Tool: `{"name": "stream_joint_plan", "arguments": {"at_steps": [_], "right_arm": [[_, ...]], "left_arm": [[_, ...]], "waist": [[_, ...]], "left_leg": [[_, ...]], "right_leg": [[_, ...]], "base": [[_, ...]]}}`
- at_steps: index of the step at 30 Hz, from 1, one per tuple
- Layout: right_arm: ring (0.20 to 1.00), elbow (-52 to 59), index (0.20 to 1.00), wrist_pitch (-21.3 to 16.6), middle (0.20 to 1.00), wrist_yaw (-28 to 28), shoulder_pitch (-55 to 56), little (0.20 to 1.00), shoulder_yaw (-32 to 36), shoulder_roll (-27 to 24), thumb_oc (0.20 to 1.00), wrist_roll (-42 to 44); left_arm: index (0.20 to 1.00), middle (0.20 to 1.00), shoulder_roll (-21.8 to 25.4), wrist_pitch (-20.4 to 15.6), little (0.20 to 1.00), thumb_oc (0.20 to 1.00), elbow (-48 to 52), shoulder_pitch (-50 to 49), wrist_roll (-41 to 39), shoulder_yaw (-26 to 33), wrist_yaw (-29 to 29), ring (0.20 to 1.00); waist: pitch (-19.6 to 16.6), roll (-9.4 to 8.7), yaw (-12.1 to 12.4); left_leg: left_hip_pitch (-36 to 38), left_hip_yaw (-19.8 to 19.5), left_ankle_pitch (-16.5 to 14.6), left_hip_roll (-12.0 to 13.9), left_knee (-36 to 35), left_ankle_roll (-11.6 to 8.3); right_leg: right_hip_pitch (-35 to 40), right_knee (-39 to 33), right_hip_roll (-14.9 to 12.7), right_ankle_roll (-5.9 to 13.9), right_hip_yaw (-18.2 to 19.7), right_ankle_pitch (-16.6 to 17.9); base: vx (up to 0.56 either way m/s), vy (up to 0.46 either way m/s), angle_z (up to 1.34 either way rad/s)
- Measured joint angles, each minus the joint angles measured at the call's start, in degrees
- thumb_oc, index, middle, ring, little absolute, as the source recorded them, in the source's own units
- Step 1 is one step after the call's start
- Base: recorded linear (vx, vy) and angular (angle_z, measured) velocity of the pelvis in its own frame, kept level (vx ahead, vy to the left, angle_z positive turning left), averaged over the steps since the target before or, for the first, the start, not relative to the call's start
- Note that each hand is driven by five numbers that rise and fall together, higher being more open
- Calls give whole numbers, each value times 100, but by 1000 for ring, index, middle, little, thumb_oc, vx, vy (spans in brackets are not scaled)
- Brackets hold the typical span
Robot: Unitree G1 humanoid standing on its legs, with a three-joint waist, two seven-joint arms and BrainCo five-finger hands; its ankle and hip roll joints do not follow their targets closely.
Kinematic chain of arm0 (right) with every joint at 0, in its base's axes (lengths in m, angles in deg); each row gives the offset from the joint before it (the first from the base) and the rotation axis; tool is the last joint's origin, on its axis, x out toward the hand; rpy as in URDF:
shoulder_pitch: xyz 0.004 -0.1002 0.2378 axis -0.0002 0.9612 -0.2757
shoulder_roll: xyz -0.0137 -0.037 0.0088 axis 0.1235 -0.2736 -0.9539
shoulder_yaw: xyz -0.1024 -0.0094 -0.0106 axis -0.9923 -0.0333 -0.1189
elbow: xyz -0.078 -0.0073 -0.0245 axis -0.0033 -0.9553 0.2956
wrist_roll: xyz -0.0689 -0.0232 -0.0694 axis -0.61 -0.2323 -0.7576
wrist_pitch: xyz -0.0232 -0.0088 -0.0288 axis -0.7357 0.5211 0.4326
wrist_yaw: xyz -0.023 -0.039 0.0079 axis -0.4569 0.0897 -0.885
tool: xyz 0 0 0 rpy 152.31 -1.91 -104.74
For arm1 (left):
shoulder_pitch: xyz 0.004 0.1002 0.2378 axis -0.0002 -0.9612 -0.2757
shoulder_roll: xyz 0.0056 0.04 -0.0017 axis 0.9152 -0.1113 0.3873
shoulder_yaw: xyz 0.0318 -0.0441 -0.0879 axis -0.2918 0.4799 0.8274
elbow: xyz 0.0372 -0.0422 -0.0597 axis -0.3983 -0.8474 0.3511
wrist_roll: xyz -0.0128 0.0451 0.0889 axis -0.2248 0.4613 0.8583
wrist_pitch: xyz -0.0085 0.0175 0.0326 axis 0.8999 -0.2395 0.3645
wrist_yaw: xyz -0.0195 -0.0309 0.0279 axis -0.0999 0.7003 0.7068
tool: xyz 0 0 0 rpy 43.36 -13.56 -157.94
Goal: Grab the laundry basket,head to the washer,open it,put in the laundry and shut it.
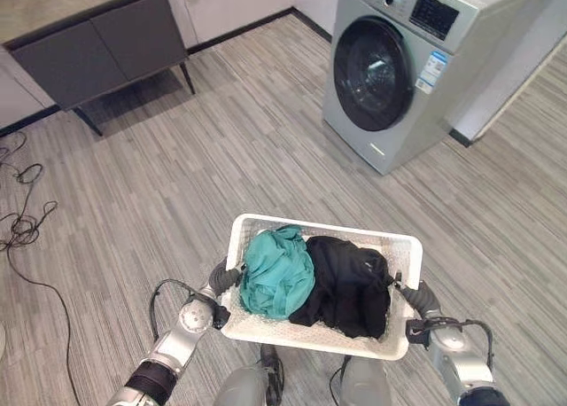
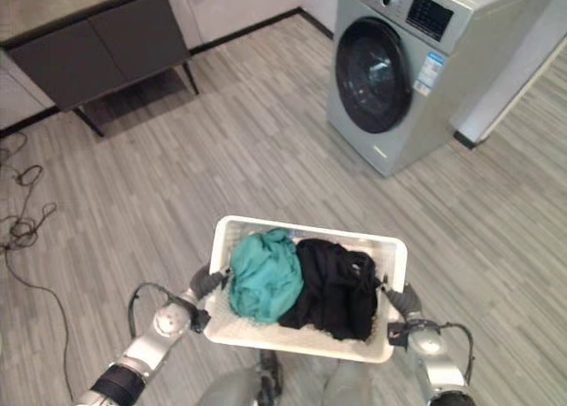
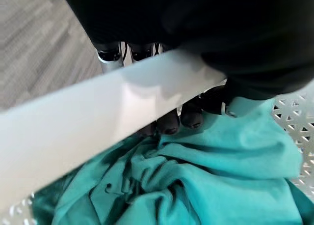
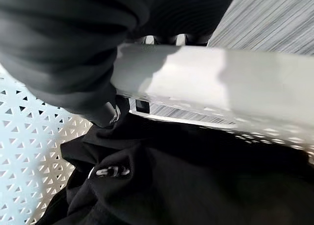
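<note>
White laundry basket [image 1: 403,246] at lower centre of the frame, carried above the wood floor [image 1: 177,184]; teal garment [image 1: 277,271] lies in its left half, black garment [image 1: 348,286] in its right, touching; left robot hand [image 1: 228,278] curled over left rim; right robot hand [image 1: 416,295] curled over right rim; washer [image 1: 399,60] at upper right, door shut; dark cabinet [image 1: 97,47] at upper left.

Washer [image 1: 403,65] top cut off; basket [image 1: 257,224] floor hidden under clothes [image 1: 341,286]
</note>
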Motion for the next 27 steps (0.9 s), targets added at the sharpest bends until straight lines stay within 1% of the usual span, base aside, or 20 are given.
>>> {"name": "stream_joint_plan", "arguments": {"at_steps": [1,3,5,6,7,8,10,12,13,14,15,16,18,20,21,23,24,25,26,27], "right_arm": [[200,77,200,6,200,-10,7,200,26,3,200,-8],[200,107,200,32,200,-12,29,200,42,-6,200,-69],[200,100,200,46,200,-8,27,200,43,-5,200,-104],[200,163,200,73,200,-20,98,200,49,-1,200,-99],[200,845,200,29,200,-70,606,200,318,-59,200,-99],[200,727,200,-9,200,-89,574,200,329,-9,200,-58],[200,290,200,1,200,-52,359,200,279,22,200,-57],[200,181,200,-14,200,-27,508,200,295,85,200,28],[200,70,200,-22,200,-30,547,200,298,111,200,112],[200,-45,200,-26,200,-30,469,200,266,117,200,192],[200,-163,200,-28,200,-41,452,200,262,135,200,300],[200,-221,200,-53,200,-106,270,200,172,119,200,328],[200,-295,200,-83,200,-163,119,200,29,97,200,358],[200,-274,200,-83,200,-160,92,200,3,71,200,359],[200,-282,200,-69,200,-168,67,200,-14,116,200,359],[200,-281,200,-69,200,-171,-6,200,-21,145,200,357],[200,-268,200,-70,200,-166,-16,200,-34,146,200,353],[200,-242,200,-70,200,-165,-27,200,-37,151,200,344],[200,-224,200,-75,200,-165,-51,200,-17,121,200,341],[200,-193,200,-74,200,-158,39,200,-6,68,200,332]], "left_arm": [[200,200,24,4,200,200,14,6,36,14,-29,200],[200,200,32,2,200,200,35,-23,104,11,-87,200],[200,200,20,5,200,200,36,-112,106,11,-92,200],[200,200,-77,33,200,200,62,-81,125,15,-97,200],[200,200,-227,178,200,200,38,203,217,110,-110,200],[200,200,-244,137,200,200,-70,352,224,93,-101,200],[200,200,-161,103,200,200,-186,531,389,-56,-159,200],[200,200,-194,81,200,200,-73,387,435,-85,-154,200],[200,200,-229,87,200,200,-112,274,437,-125,-158,200],[200,200,-235,90,200,200,-184,278,435,-127,-153,200],[200,200,-226,107,200,200,-265,324,427,-189,-156,200],[200,200,-245,95,200,200,-241,174,414,-119,-128,200],[200,200,-199,96,200,200,-255,-27,372,-70,-93,200],[200,200,-204,59,200,200,-238,7,370,-12,-73,200],[200,200,-168,43,200,200,-231,44,368,-2,-71,200],[200,200,-159,51,200,200,-232,56,363,80,-72,200],[200,200,-155,40,200,200,-214,-13,362,122,-77,200],[200,200,-150,35,200,200,-205,-42,354,143,-78,200],[200,200,-177,29,200,200,-199,-21,353,136,-82,200],[200,200,-237,21,200,200,-181,-18,354,133,-85,200]], "waist": [[0,32,-61],[-33,-33,-151],[-53,-44,-149],[-33,-44,-199],[26,95,-393],[8,156,-582],[-128,-109,-631],[-377,-346,-677],[-584,-250,-855],[-577,-252,-907],[-603,-291,-933],[-610,-239,-744],[-725,-184,-655],[-721,-259,-611],[-716,-373,-516],[-649,-585,-424],[-652,-622,-418],[-652,-653,-420],[-612,-576,-462],[-617,-524,-456]], "left_leg": [[-15,-107,7,36,-46,-6],[23,-192,91,-17,-81,-111],[105,-219,-19,-30,-45,-212],[76,-311,-68,-23,8,-291],[-121,-1188,-252,-63,293,-436],[-32,-1580,-187,80,155,-278],[308,-1584,-464,155,33,-360],[492,-1651,-762,144,128,-543],[439,-1545,-935,423,579,-940],[210,-1382,-853,522,1303,-1369],[-665,-1052,-777,679,3383,-1668],[-925,-957,-269,693,4622,-1671],[-1153,-818,77,659,5735,-1605],[-1144,-525,130,787,5512,-1555],[-1061,-92,-58,1042,5125,-1286],[-978,183,-125,1299,4035,-1183],[-904,151,-69,1386,3244,-1270],[-812,148,41,1436,2341,-1382],[-792,105,221,1538,1594,-1438],[-767,-51,383,1628,979,-1528]], "right_leg": [[-104,-309,335,-6,-46,-126],[-137,-777,432,-74,-275,-26],[-17,-1290,501,-168,-323,508],[-23,-1075,499,-274,-263,391],[-717,426,389,-53,-230,-549],[-637,-595,613,-47,-364,-609],[-380,-2256,732,214,-795,-114],[-275,-2292,591,91,-915,180],[-206,-2175,751,137,-982,257],[-62,-2237,863,92,-1011,277],[152,-2477,999,-198,-1027,437],[368,-2553,1227,-541,-908,309],[651,-2787,1480,-736,-662,294],[887,-2946,1569,-860,-479,339],[1149,-3314,1651,-1104,-221,532],[1447,-3630,1691,-1123,-126,671],[1556,-3656,1753,-1068,-66,649],[1599,-3619,1770,-833,-36,506],[1562,-3369,1806,-188,-107,169],[1422,-2983,1761,-256,-401,-398]], "base": [[114,21,62],[0,0,55],[875,-104,11],[947,-115,63],[466,-66,105],[306,-44,108],[558,-178,46],[404,-192,60],[159,-156,79],[381,-257,84],[266,-143,11],[396,-179,-55],[248,-64,-87],[344,34,-38],[278,140,-42],[177,121,-56],[163,137,-62],[327,255,-52],[326,241,-33],[243,173,-19]]}}
